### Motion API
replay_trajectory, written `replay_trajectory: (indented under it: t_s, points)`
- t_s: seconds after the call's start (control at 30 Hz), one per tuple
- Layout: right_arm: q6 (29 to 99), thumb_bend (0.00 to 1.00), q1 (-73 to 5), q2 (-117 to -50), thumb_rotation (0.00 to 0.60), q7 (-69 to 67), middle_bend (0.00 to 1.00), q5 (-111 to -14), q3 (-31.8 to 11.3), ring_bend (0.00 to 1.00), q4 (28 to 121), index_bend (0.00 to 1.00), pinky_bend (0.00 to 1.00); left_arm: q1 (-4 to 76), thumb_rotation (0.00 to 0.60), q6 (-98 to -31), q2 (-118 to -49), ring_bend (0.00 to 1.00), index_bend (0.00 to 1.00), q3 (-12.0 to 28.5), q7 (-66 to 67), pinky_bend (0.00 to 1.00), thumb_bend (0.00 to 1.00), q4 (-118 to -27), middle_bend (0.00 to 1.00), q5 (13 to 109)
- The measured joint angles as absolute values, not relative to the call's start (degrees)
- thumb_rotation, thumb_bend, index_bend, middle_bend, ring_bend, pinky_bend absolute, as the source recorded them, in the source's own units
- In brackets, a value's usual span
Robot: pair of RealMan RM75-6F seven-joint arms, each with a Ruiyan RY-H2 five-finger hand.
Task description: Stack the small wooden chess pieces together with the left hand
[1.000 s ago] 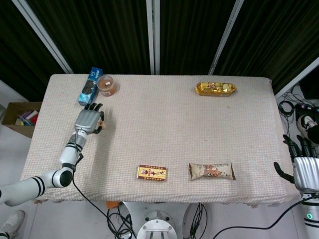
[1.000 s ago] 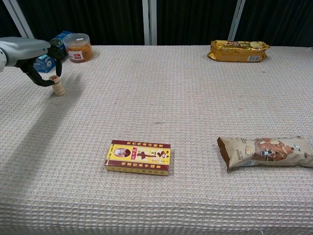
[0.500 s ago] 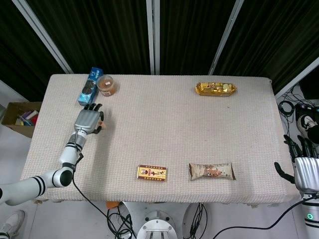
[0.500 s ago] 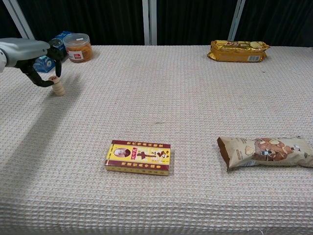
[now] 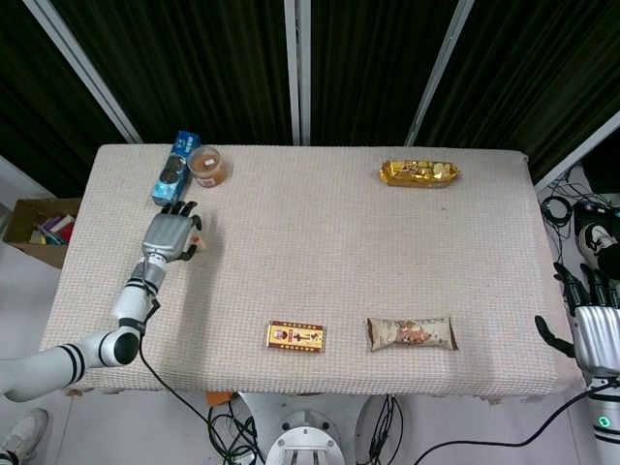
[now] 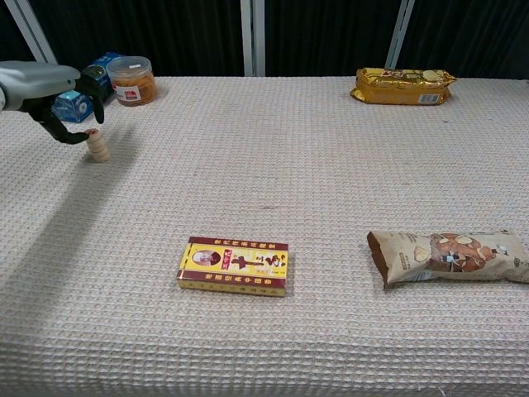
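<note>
A short stack of small round wooden chess pieces [image 6: 98, 146] stands upright at the far left of the table; in the head view the stack [image 5: 197, 243] peeks out just right of my left hand. The left hand [image 6: 51, 93] hovers beside the stack's top on its left, fingers curved and apart, and one fingertip [image 6: 81, 139] ends just short of the top piece. Nothing is held in it. My right hand [image 5: 593, 325] hangs off the table's right edge with its fingers spread and empty.
Behind the stack are a clear-lidded jar [image 6: 132, 79] and a blue box [image 6: 89, 83]. A red and yellow box [image 6: 234, 265] and a snack bag [image 6: 446, 255] lie near the front. A gold packet [image 6: 404, 85] is at the back right.
The left hand has opened slightly beside the top of the stack. The stack stays standing in place. The right hand has barely moved.
</note>
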State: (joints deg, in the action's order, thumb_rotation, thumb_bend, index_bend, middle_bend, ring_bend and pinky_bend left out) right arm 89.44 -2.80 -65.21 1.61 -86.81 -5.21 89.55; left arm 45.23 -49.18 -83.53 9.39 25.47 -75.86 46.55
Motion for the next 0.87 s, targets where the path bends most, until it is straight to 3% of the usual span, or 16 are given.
replay_trajectory:
  t_s: [0.2, 0.4, 0.57, 0.73, 0.87]
  points:
    - [88.9, 0.24, -2.5, -63.7, 0.600, 0.7, 0.26, -86.3, -4.9, 0.04, 90.1, 0.10, 0.13, 41.2, 0.600, -57.0, -79.7, 0.07, 0.32, 10.2, 21.6, 0.11, 0.21, -81.3, 0.10, 49.2]
    - [88.1, 0.24, -2.5, -62.6, 0.600, -1.7, 0.25, -86.2, -4.8, 0.04, 90.6, 0.10, 0.13, 32.3, 0.600, -71.4, -75.0, 0.08, 0.31, 9.2, 14.7, 0.11, 0.15, -86.1, 0.11, 57.0]
    - [88.1, 0.24, -2.7, -62.7, 0.600, -3.1, 0.25, -87.4, -4.5, 0.04, 90.5, 0.10, 0.13, 22.0, 0.600, -83.2, -70.9, 0.08, 0.31, 5.1, 8.9, 0.11, 0.15, -90.3, 0.11, 66.1]
    - [88.0, 0.24, -3.0, -63.0, 0.600, -3.5, 0.25, -89.1, -3.8, 0.04, 90.6, 0.10, 0.13, 13.7, 0.600, -90.3, -68.1, 0.08, 0.31, -1.0, 6.7, 0.11, 0.15, -94.7, 0.11, 73.6]
    - [87.2, 0.24, -3.6, -63.2, 0.600, -3.9, 0.25, -90.1, -3.3, 0.04, 90.7, 0.10, 0.13, 9.6, 0.600, -94.4, -68.6, 0.08, 0.31, -3.3, 6.8, 0.11, 0.15, -95.3, 0.11, 77.4]
